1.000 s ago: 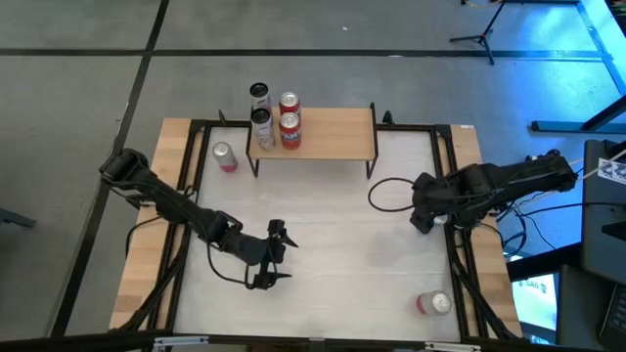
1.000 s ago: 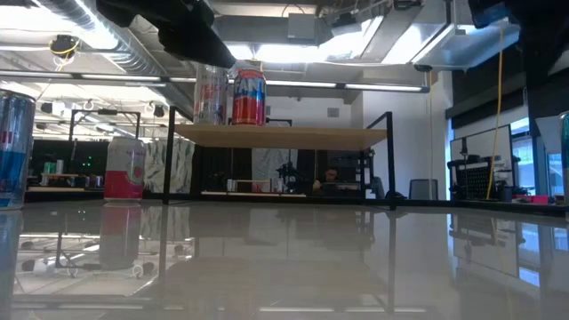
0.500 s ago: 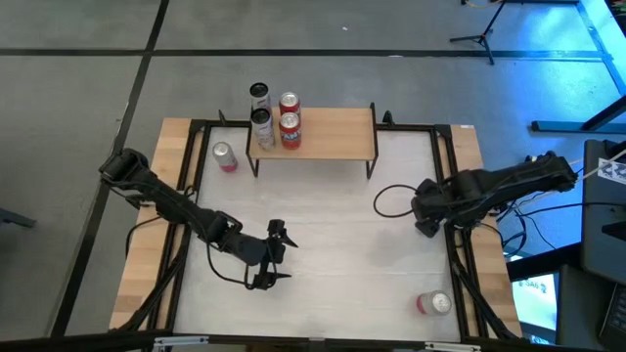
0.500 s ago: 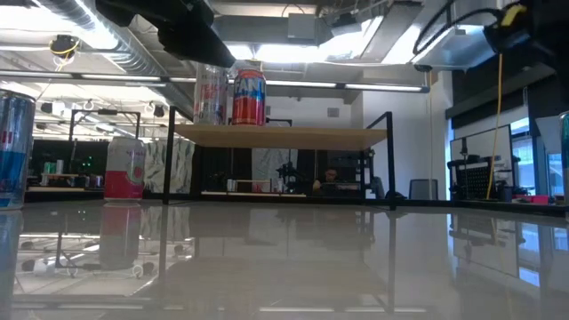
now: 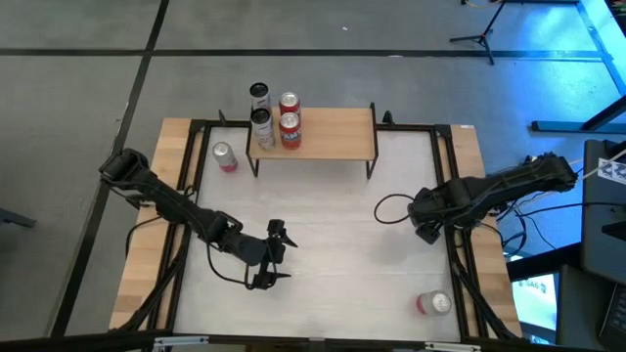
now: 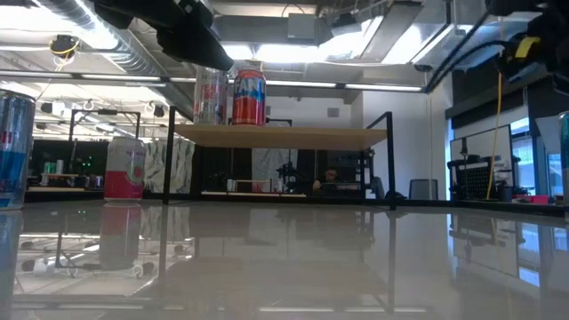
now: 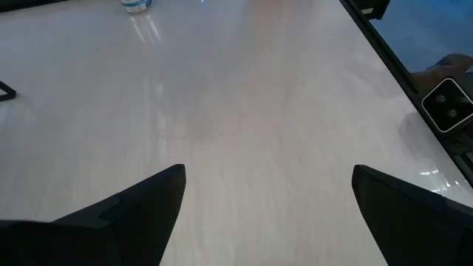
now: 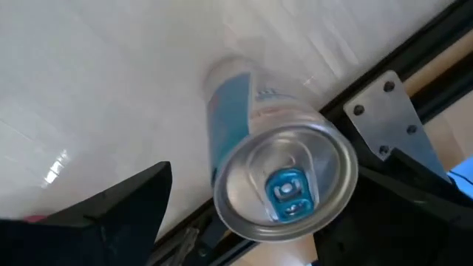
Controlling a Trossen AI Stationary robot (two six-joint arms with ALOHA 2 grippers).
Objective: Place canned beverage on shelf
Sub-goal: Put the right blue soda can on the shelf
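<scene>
1. Right end effector [image 8: 244, 214] has drifted toward the surface's [image 5: 333, 244] near right side, fingers spread, empty.
2. Blue can [image 8: 277, 177] stands directly below it, well short of the shelf [image 5: 328, 135]: likely the next pickup.
3. Left end effector [image 5: 277, 254] waits, spread.

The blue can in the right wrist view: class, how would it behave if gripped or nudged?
The blue can stands upright and tall, so a high nudge may tip it, and then it would likely roll. Its smooth metal wall looks slippery. Its lid looks sealed, so it is probably fairly heavy.
</scene>
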